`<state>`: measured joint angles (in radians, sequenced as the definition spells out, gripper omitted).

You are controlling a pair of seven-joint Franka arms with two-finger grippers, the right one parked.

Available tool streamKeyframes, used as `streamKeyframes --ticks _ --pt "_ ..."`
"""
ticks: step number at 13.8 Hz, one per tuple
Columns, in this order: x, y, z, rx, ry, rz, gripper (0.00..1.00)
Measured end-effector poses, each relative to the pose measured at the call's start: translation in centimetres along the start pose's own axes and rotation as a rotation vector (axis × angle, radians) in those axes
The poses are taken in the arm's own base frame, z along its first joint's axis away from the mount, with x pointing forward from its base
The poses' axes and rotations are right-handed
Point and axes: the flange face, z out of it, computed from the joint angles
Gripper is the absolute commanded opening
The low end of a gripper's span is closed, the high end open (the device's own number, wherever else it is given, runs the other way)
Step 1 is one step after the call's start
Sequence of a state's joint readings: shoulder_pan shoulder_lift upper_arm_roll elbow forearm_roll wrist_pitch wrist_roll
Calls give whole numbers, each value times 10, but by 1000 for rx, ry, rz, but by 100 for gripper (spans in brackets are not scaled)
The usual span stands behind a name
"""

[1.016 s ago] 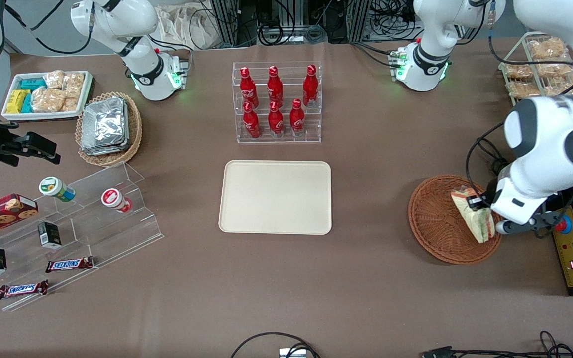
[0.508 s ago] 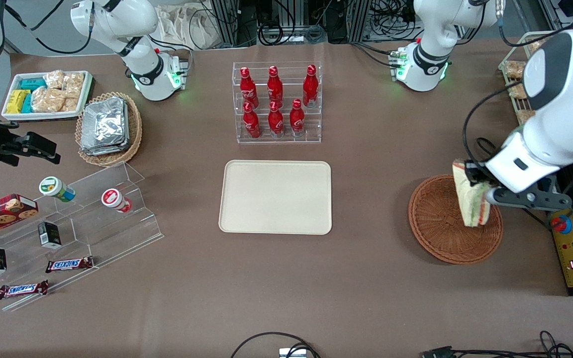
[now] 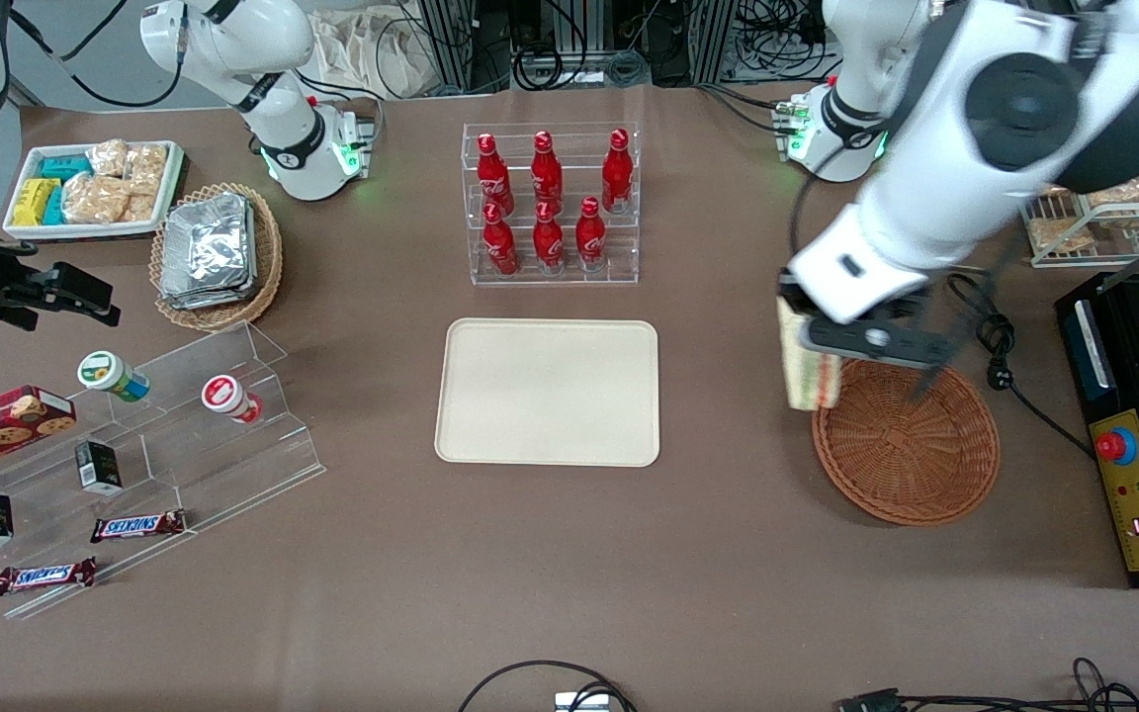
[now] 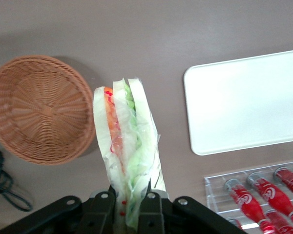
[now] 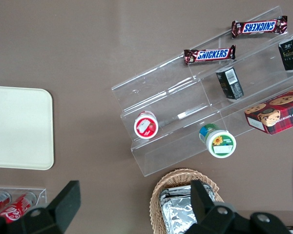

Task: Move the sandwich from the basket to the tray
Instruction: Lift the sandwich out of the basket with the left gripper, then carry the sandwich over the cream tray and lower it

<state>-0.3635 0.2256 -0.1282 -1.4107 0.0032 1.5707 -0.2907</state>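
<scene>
1. Fingers (image 4: 103, 210) of the left gripper (image 4: 129, 209) pinch the clear-wrapped triangular sandwich (image 4: 128, 148).
2. Sandwich (image 3: 809, 371) hangs above the table, between the round orange-brown wicker basket (image 3: 906, 442) and the cream rectangular plastic tray (image 3: 548, 392).

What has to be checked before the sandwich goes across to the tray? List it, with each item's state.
1. Grip: gripper jaws shut on the sandwich: ok.
2. Sandwich out of the basket, which holds nothing else: ok.
3. Tray surface bare, room to set down: ok.
4. Path from basket to tray is bare table: ok.
5. Bottle rack lies off the path, farther from the front camera than the tray: ok.
6. Firmness of the grip on the wrapper: cannot tell.
</scene>
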Motion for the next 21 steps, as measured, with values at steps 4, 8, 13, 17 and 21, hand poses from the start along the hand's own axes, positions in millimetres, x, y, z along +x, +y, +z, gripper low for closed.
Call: streamKeyframes --ticks 4,8,13,17,21 --pt "11 76 44 -9 46 -8 0" --pt "20 115 99 -17 87 8 0" --pt "5 140 198 -24 128 31 0" --pt "-8 152 270 -1 142 71 0" --pt "-23 162 315 30 151 76 0"
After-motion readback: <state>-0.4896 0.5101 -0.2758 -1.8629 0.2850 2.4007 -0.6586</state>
